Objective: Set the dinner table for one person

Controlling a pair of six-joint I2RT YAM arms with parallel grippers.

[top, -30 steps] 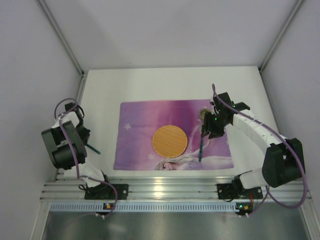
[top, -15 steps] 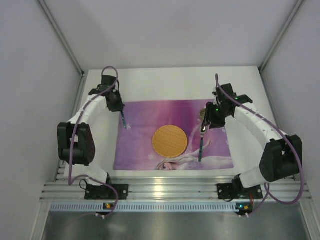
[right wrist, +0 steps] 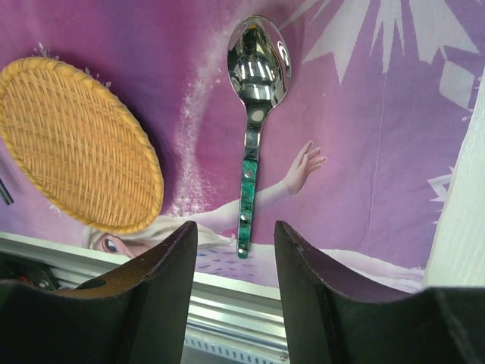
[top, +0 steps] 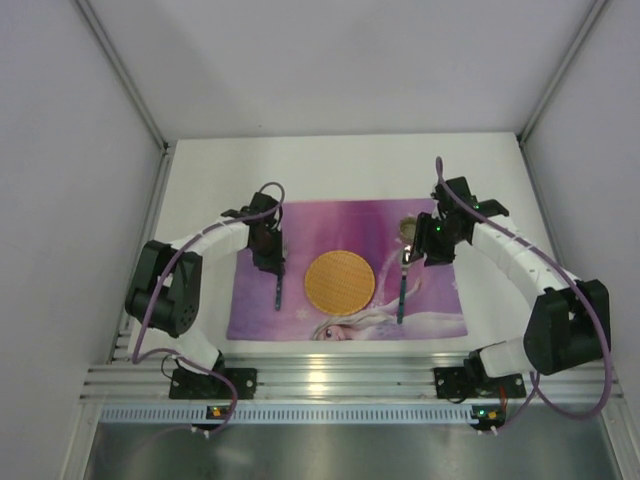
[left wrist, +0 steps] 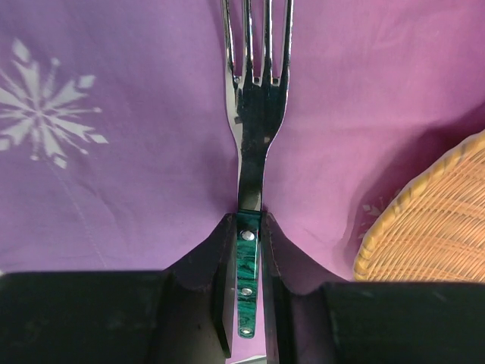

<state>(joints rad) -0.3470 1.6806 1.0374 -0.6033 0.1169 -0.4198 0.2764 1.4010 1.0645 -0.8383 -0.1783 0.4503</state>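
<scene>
Fork held left of the woven disc, spoon lying to its right – all on the white dinner table [top: 200, 190].

The dinner table runs from the arms' bases to the far wall under everything. It looks rigid and fixed, a surface to set things on rather than grip. The purple placemat [top: 300, 225] lies at its middle. Over the mat's left part the left gripper [left wrist: 248, 227] is clamped on the green handle of the fork [left wrist: 254, 114], tines pointing away; whether it touches the mat I cannot tell. It is likely light, stiff and slick – the handle is the right hold. Next comes the woven disc [top: 339, 280], then the spoon [right wrist: 256, 98], flat on the mat. The right gripper [right wrist: 235, 231] hangs above it, jaws apart and holding nothing.
</scene>
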